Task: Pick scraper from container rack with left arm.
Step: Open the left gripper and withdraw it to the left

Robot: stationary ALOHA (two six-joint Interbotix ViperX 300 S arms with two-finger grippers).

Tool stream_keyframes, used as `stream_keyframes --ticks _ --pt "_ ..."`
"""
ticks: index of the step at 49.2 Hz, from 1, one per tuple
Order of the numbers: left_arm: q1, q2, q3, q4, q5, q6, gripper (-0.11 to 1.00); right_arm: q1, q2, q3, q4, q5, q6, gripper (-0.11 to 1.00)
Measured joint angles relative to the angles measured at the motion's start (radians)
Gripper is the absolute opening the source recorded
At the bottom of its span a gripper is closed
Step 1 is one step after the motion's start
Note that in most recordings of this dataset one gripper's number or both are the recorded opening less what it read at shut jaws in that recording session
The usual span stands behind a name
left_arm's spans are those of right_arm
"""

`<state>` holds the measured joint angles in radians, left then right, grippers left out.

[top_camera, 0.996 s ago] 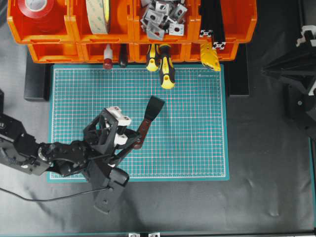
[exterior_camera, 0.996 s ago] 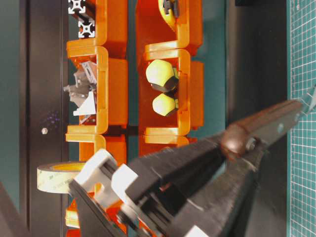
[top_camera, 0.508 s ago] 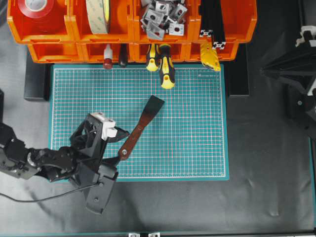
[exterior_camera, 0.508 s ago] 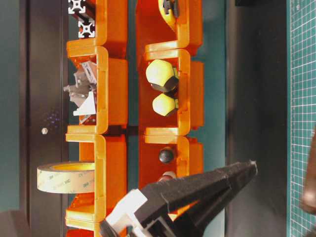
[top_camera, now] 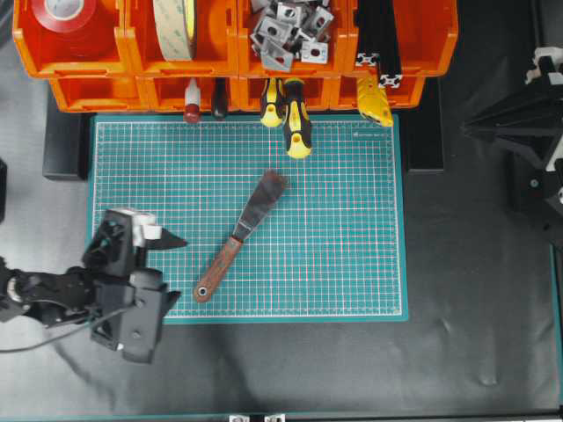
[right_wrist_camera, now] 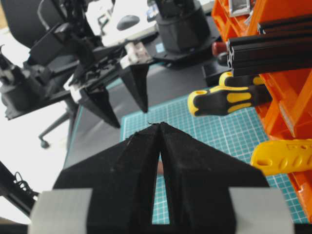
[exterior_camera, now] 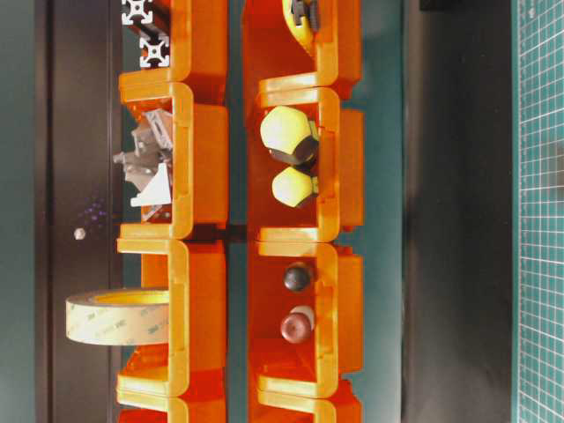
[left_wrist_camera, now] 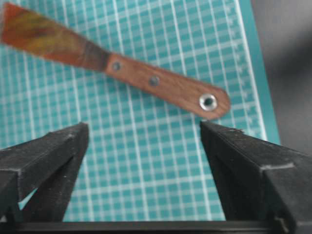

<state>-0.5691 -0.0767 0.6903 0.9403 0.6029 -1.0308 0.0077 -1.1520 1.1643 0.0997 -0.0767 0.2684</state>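
One scraper (top_camera: 239, 238), reddish-brown wooden handle, end hole, flat dark blade

Open green mat (top_camera: 334, 246) around the scraper (top_camera: 238, 239); screwdriver handles (top_camera: 290, 119) apparently overhanging its far edge.

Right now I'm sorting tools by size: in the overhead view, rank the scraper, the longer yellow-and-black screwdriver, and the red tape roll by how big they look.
1. scraper, clearly the longest.
2 and 3. longer screwdriver and red tape roll: too close to rank; both are partly hidden or cropped by the container rack.
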Motion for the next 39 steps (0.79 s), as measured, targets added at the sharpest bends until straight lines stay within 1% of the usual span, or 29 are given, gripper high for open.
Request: stream_keyframes --ticks 2,5,11,18,27,32,39 --pt "-0.006 -0.014 0.015 0.002 -0.006 -0.035 0.91 0.0 0.0 0.0 -0.002 0.002 0.0 -0.01" --pt "-0.014 -0.035 0.035 0.0 -0.02 -0.067 0.91 0.0 0.0 0.0 0.0 0.002 0.0 -0.01" --pt "-0.023 -0.1 0.069 0.0 -0.049 -0.103 0.91 0.0 -0.002 0.0 0.0 0.003 0.0 -0.01" --pt "-0.026 -0.222 0.103 0.002 -0.055 -0.103 0.9 0.0 0.0 0.0 -0.002 0.003 0.0 -0.01" --pt "-0.026 -0.443 0.16 0.0 -0.051 -0.095 0.9 0.0 -0.002 0.0 0.0 0.002 0.0 -0.01" --pt "-0.026 -0.597 0.207 0.0 -0.049 -0.097 0.9 0.0 -0.002 0.0 0.0 0.002 0.0 -0.01" --pt "-0.017 -0.81 0.238 0.0 -0.044 -0.089 0.89 0.0 -0.006 0.0 0.0 0.0 -0.002 -0.01"
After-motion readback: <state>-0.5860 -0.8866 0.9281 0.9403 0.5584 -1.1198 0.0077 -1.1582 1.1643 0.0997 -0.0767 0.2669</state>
